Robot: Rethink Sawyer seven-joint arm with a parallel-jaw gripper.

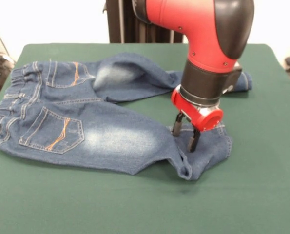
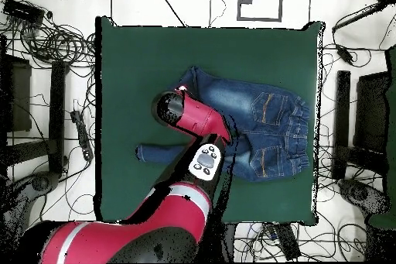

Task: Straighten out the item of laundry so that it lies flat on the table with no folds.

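My gripper [image 1: 185, 135] sits right of centre in the front view, two black fingers [image 1: 177, 126] pointing down from the red wrist ring with a clear gap between them. The tips rest on or just above the denim; I cannot tell whether any cloth is pinched, so I read the jaws as parted and empty. In the overhead view my own red arm [image 2: 193, 114] covers the gripper completely.

Under the fingertips lies the lower end of the nearer leg of the jeans [image 1: 101, 117], where the cuff is folded back on itself into a bunched lump at lower right of the garment. From there the leg runs left across the frame centre, with a faded whitish patch, to the elastic waistband [image 1: 10, 97] at the left edge. Two back pockets [image 1: 52, 134] with orange stitching face up. The farther leg stretches toward the upper right, passing behind my wrist, its cuff showing just right of my arm.

The jeans lie on the dark green table [image 1: 261, 195], with bare cloth around them except at the left, where the waistband reaches the table's edge. In the overhead view they lie right of centre, waistband to the right.
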